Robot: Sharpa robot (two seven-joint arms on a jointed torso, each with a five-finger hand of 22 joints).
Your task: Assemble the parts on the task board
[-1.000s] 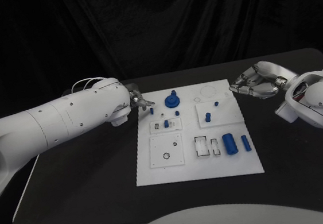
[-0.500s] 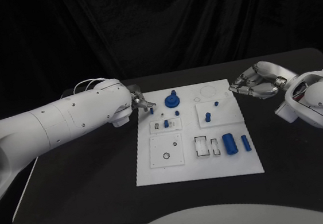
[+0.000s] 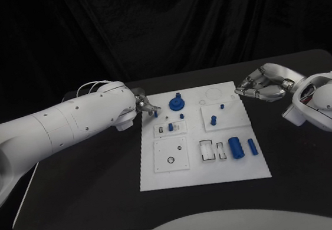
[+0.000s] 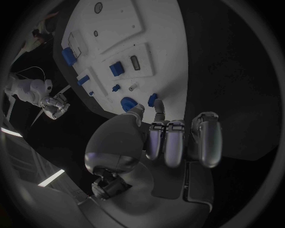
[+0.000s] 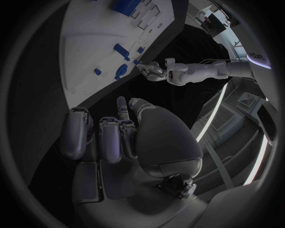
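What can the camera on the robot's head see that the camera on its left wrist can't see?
The head view takes in the whole task board at once, with the two large blue parts near its front edge, and both arms reaching in. The left wrist view looks from behind the left hand and shows its fingers reaching toward a small blue part at the board's edge. Both show the white board, blue parts and the right hand.

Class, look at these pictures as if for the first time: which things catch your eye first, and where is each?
The white task board lies in the middle of the black table, dotted with small blue parts. The left hand reaches to the board's far left corner, its fingertips at a small blue part there. The right hand hangs beside the board's far right edge, fingers curled, holding nothing.
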